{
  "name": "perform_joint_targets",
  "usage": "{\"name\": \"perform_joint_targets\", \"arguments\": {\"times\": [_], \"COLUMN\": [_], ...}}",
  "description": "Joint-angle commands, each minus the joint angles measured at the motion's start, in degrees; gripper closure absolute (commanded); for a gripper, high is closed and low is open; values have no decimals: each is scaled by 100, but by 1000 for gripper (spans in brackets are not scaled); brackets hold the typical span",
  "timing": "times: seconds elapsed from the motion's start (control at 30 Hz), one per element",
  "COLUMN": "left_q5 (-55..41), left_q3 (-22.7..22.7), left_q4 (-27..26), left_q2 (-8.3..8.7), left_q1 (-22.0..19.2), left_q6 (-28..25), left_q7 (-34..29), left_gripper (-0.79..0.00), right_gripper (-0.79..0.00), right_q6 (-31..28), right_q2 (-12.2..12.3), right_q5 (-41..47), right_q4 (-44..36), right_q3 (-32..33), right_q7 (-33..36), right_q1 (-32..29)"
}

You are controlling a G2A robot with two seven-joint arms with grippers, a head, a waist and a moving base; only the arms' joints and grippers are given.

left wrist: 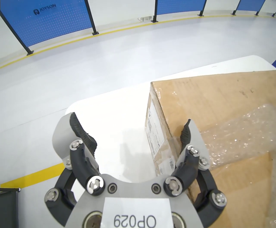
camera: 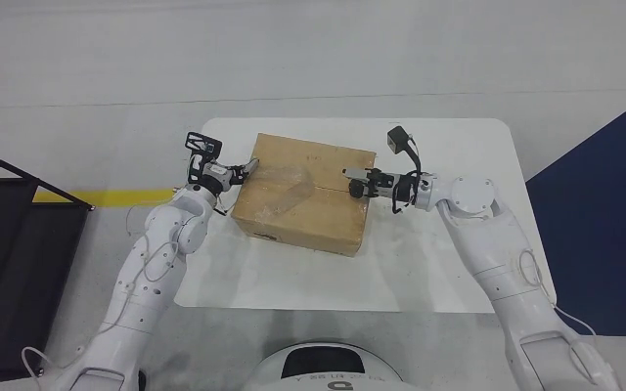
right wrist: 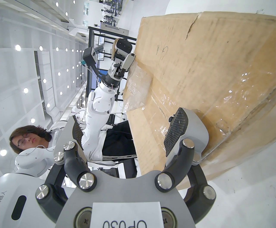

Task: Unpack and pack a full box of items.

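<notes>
A closed brown cardboard box [camera: 305, 193] sealed with clear tape lies in the middle of the white table [camera: 450, 264]. My left gripper [camera: 250, 168] is open at the box's left top edge; in the left wrist view it [left wrist: 129, 127] straddles the box [left wrist: 226, 112] corner, one finger over the taped top. My right gripper [camera: 354, 182] is open over the box's right end. In the right wrist view it [right wrist: 127, 127] has one finger resting against the taped top of the box [right wrist: 204, 64], and the left gripper [right wrist: 125, 54] shows at the far edge.
A black frame [camera: 29, 225] stands on the floor left of the table, beside a yellow floor line [camera: 98, 197]. Bare table surface lies in front of and to the right of the box. Blue partition panels [left wrist: 49, 19] stand far off.
</notes>
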Motion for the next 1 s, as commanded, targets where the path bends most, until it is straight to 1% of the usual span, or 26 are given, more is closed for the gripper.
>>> {"name": "perform_joint_targets", "arguments": {"times": [0.0,0.3,0.37,0.4,0.47,0.53,0.57,0.83,0.87,0.9,0.93,0.97], "left_q5": [0,0,0,0,0,0,0,0,0,0,0,0], "left_q3": [0,0,0,0,0,0,0,0,0,0,0,0], "left_q4": [-4,-4,-4,-4,-4,-4,-4,-4,-4,-4,-4,-4], "left_q2": [0,0,0,0,0,0,0,0,0,0,0,0], "left_q1": [0,0,0,0,0,0,0,0,0,0,0,0], "left_q6": [-1,-1,-1,-1,-1,-1,-1,-1,-1,-1,-1,-1], "left_q7": [7,7,7,7,7,7,7,7,7,7,7,7], "left_gripper": [-785,-785,-785,-785,-785,-785,-785,-785,-785,-785,-785,-785], "right_gripper": [-785,-785,-785,-785,-785,-785,-785,-785,-785,-785,-785,-785], "right_q6": [0,0,-152,-255,-130,121,198,198,249,664,1215,1320], "right_q2": [0,0,0,24,75,130,141,141,145,142,112,86], "right_q5": [0,0,50,-102,-875,-1447,-1574,-1574,-1695,-2345,-2988,-3595], "right_q4": [0,0,-205,-439,-1102,-1841,-1947,-1947,-1936,-1997,-2178,-2477], "right_q3": [0,0,13,114,348,521,562,562,542,354,88,-304], "right_q7": [0,0,-51,-267,-1201,-1579,-1659,-1659,-1641,-1699,-1977,-1943], "right_q1": [0,0,-46,-150,-439,-818,-884,-884,-876,-770,-666,-569]}}
